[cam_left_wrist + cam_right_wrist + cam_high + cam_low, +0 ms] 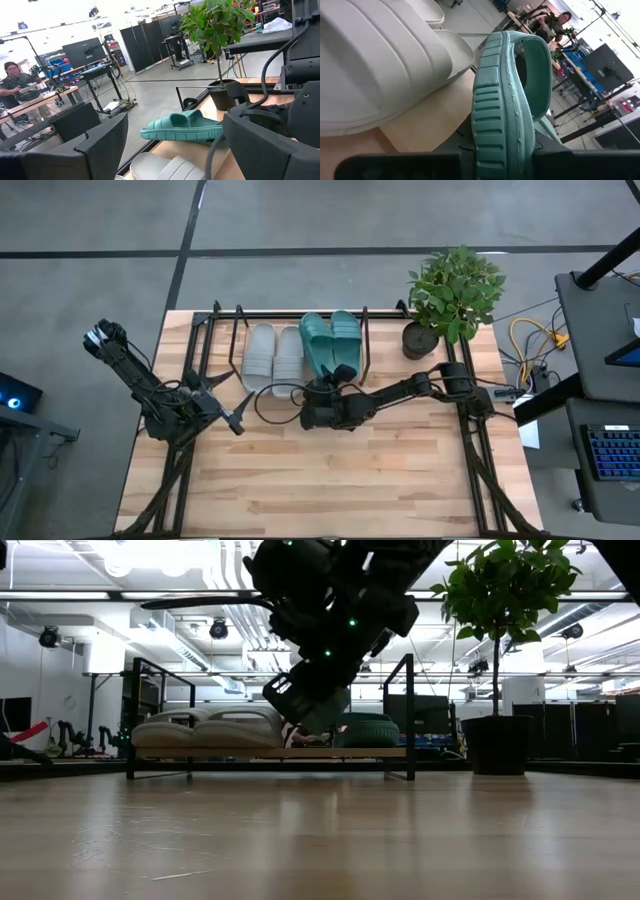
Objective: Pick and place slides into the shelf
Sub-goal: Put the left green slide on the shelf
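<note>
The right gripper [338,380] pinches the heel of a dark teal green rubber slide sandal [318,346], tipped on edge between its closed fingers over the low black-tube shelf with a light wooden board [222,330]. Beyond the fingertips, two light grey slides [273,352] lie flat on the board; the second teal slide [346,336] sits beside. The left gripper [222,402] waits with its fingers spread, holding nothing, short of the shelf.

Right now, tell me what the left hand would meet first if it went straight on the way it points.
Probably the light grey rubber slide sandals on the low black-tube shelf, lying just beyond the open left hand. The tilted teal green slide lies farther on, though depth is unclear.
</note>
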`<state>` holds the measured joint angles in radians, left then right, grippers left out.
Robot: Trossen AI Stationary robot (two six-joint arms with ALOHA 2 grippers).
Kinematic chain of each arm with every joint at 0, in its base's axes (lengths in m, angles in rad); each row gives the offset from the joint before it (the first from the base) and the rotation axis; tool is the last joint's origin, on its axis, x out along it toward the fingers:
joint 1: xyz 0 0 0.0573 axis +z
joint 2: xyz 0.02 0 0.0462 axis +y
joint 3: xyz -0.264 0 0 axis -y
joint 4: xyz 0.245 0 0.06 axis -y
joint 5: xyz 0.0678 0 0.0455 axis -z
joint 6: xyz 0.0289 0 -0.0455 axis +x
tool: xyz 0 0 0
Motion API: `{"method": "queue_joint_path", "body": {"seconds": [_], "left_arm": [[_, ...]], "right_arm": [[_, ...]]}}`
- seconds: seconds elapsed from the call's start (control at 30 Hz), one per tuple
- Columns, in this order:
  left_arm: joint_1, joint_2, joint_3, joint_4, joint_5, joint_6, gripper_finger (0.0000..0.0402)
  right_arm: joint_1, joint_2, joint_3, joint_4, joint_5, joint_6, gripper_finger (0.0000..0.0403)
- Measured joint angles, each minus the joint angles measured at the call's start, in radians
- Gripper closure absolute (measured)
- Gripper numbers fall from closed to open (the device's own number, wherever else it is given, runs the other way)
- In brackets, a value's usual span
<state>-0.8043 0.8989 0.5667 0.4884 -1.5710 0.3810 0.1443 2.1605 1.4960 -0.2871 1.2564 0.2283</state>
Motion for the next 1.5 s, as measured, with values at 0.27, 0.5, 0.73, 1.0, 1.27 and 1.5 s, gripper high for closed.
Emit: {"method": "queue_joint_path", "body": {"seconds": [0.27, 0.5, 0.73, 1.0, 1.27, 1.5], "left_arm": [[0.0, 0.0, 0.0, 0.0, 0.0, -0.001, 0.0093], [0.0, 0.0, 0.0, 0.0, 0.0, -0.002, 0.0093], [0.0, 0.0, -0.001, 0.0, 0.0, -0.003, 0.0093], [0.0, 0.0, -0.002, 0.0, 0.0, -0.003, 0.0093], [0.0, 0.013, -0.002, 0.0, 0.0, -0.003, 0.0093], [0.0, 0.017, -0.002, 0.0, 0.0, -0.003, 0.0093]], "right_arm": [[-0.008, 0.0, -0.002, 0.0, -0.008, -0.01, 0.0354], [-0.011, 0.0, -0.002, 0.001, -0.073, -0.002, 0.0354], [-0.009, 0.0, -0.004, 0.002, -0.108, 0.004, 0.0329], [-0.012, 0.0, -0.005, 0.005, -0.263, 0.068, 0.0256], [-0.013, 0.0, -0.005, 0.004, -0.336, 0.08, 0.0233], [-0.013, 0.0, 0.009, 0.002, -0.38, 0.08, 0.0188]]}}
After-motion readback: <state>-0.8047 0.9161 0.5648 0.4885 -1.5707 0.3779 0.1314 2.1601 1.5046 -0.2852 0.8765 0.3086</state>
